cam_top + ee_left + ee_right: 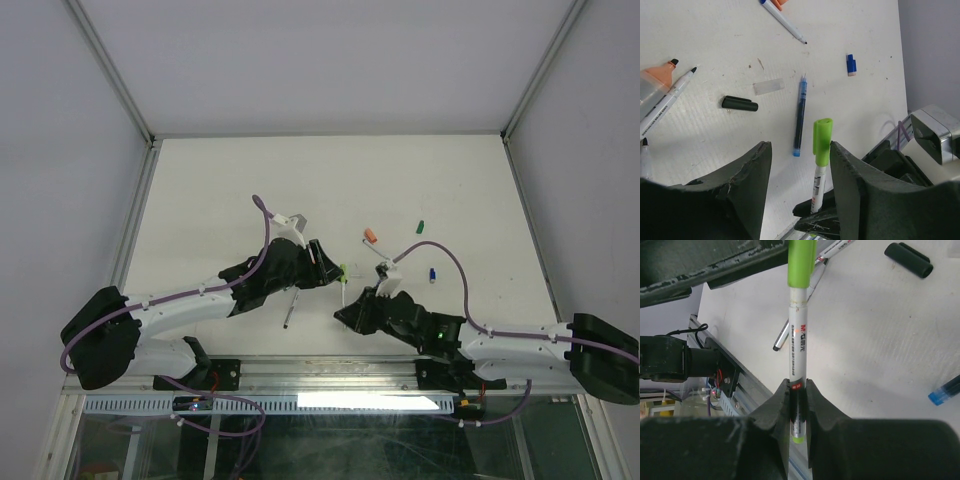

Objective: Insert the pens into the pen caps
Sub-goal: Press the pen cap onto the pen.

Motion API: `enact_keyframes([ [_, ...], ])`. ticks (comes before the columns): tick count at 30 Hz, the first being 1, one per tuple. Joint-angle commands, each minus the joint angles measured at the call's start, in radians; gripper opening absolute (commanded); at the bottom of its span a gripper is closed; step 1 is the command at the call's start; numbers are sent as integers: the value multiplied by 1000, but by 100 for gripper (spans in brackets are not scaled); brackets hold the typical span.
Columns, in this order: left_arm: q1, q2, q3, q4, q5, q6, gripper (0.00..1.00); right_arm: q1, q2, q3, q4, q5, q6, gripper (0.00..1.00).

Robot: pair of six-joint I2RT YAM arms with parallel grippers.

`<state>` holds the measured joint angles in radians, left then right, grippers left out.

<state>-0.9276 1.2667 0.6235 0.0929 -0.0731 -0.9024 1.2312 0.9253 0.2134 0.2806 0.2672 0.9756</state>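
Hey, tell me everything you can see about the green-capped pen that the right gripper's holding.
Slim white plastic-looking pen, printed barrel, light green cap on its far end, green tail. The right gripper clamps its lower barrel, holding it above the table. The cap sits between the open left gripper's fingers, apparently untouched.

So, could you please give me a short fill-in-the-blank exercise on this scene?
The right gripper is shut on a white pen whose cap is light ____.
The left gripper is ____, a finger on either side of that cap.
The loose cap lying left of the blue pen is ____.
Missing words: green; open; black.
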Motion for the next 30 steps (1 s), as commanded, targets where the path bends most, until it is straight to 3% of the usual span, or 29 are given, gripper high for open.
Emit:
enact_keyframes([
  [1, 4, -18, 19, 39, -6, 2, 50, -4, -32, -14, 103, 29, -95, 0],
  [16, 5, -4, 21, 69, 19, -32, 50, -4, 56, 30, 162, -63, -167, 0],
  [30, 4, 13, 10, 96, 36, -33, 27, -5, 67, 39, 193, -95, -201, 0],
])
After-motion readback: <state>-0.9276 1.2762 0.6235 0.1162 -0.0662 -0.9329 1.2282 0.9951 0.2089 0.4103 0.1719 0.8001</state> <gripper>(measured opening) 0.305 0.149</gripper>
